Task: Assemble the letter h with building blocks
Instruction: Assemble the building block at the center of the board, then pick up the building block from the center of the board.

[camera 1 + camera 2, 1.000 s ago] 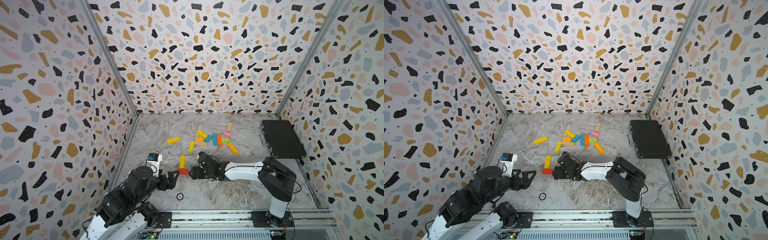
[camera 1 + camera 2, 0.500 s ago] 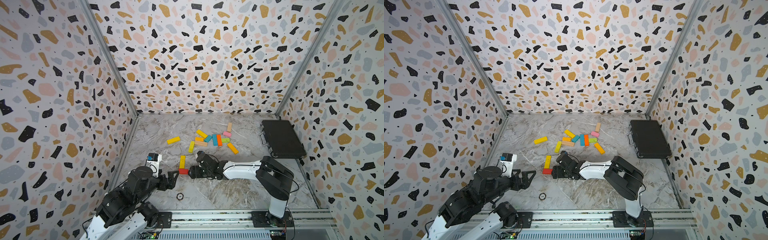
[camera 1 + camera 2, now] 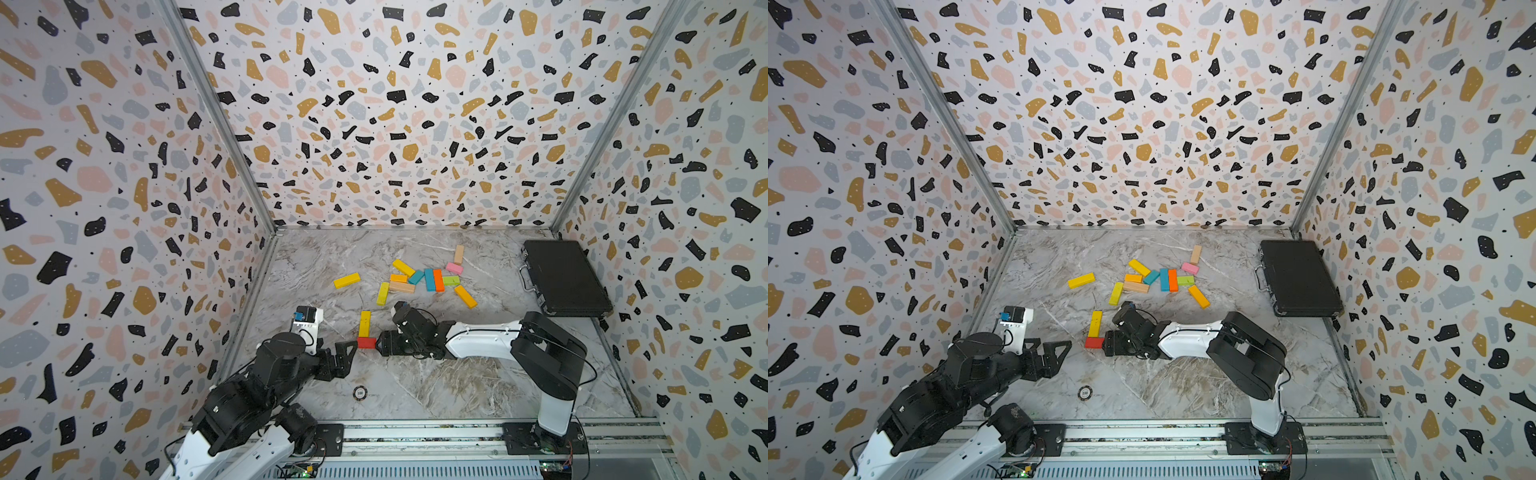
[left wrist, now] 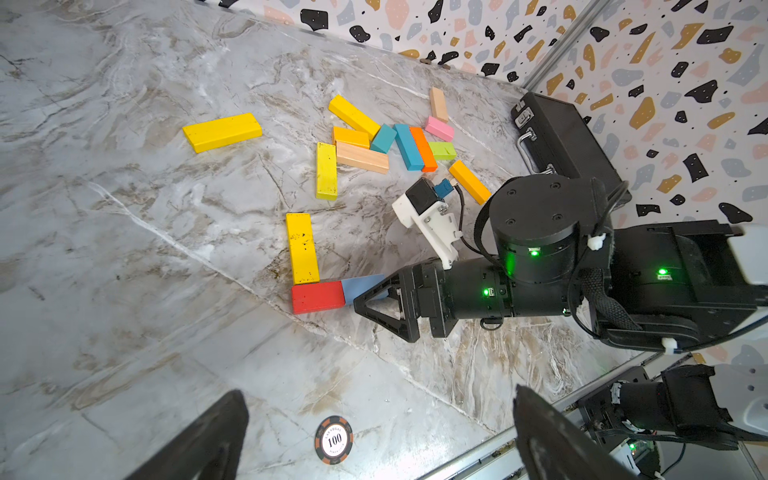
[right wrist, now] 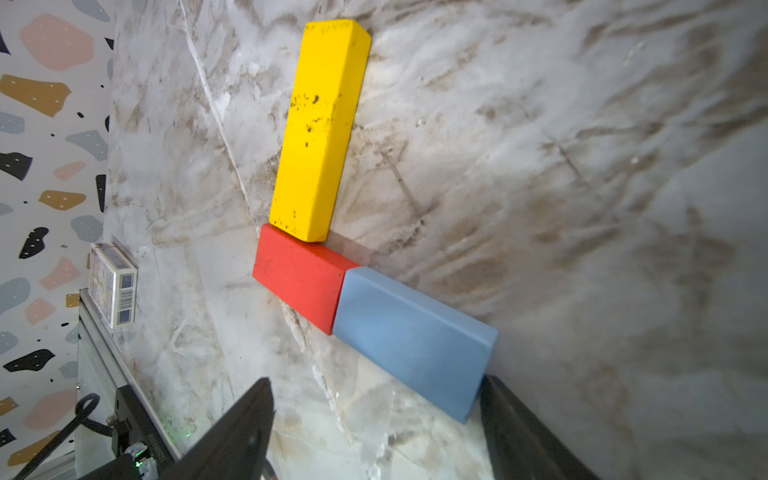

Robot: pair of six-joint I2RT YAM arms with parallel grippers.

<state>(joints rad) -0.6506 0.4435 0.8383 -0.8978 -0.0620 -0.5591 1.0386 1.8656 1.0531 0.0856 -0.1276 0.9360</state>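
A long yellow block (image 3: 365,323) lies lengthwise, its near end touching a short red block (image 3: 366,342). A blue block (image 5: 411,340) lies end to end with the red block (image 5: 299,276), forming an L with the yellow block (image 5: 320,129). My right gripper (image 5: 376,384) is low on the table and open around the blue block's far end, one finger (image 5: 511,419) at its corner and the other well apart. My left gripper (image 3: 343,357) hovers open just left of the red block, with nothing in it. Several loose building blocks (image 3: 424,278) lie in a pile behind.
A lone yellow block (image 3: 346,280) lies left of the pile. A black case (image 3: 565,278) sits at the back right. A round disc marked 100 (image 4: 333,439) lies near the front rail under my left gripper (image 4: 380,397). A small barcoded box (image 5: 113,295) stands by the left wall.
My right arm has edged slightly left toward the red block. The left arm and the loose blocks have not moved.
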